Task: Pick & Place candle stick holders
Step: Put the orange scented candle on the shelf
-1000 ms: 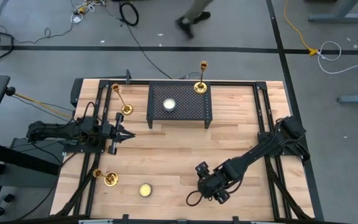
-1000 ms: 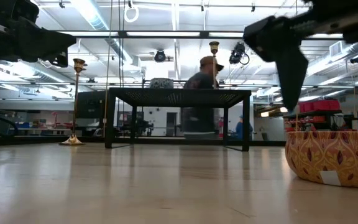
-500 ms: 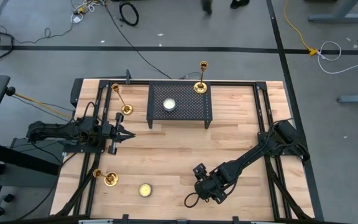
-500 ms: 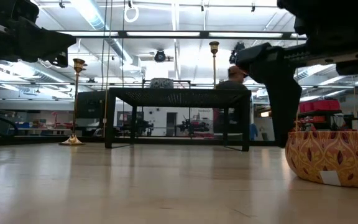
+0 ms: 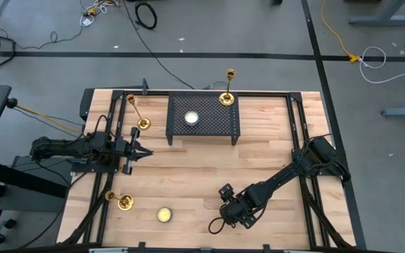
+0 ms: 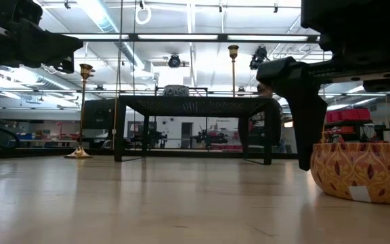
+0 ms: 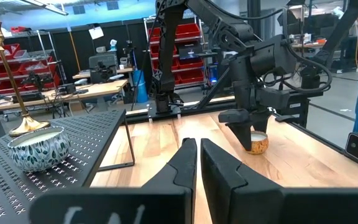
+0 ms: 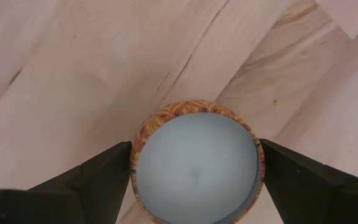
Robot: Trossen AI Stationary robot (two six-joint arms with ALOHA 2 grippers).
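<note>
Spanning a concrete-floored workshop [image 5: 259, 56], wooden table [image 5: 188, 176].

- Black perforated metal rack [image 5: 202, 118]: stands on four legs at the far centre of the light wooden table [image 5: 259, 169].
- White candle in a blue-and-white patterned bowl [image 5: 191, 118]: rests on the rack's top, left of its centre.
- Candle in an orange patterned bowl [image 6: 361, 171]: sits on the table, well in front of the rack.
- Small yellow round candle [image 5: 164, 214]: lies well apart from the rack, near the table's front edge.
</note>
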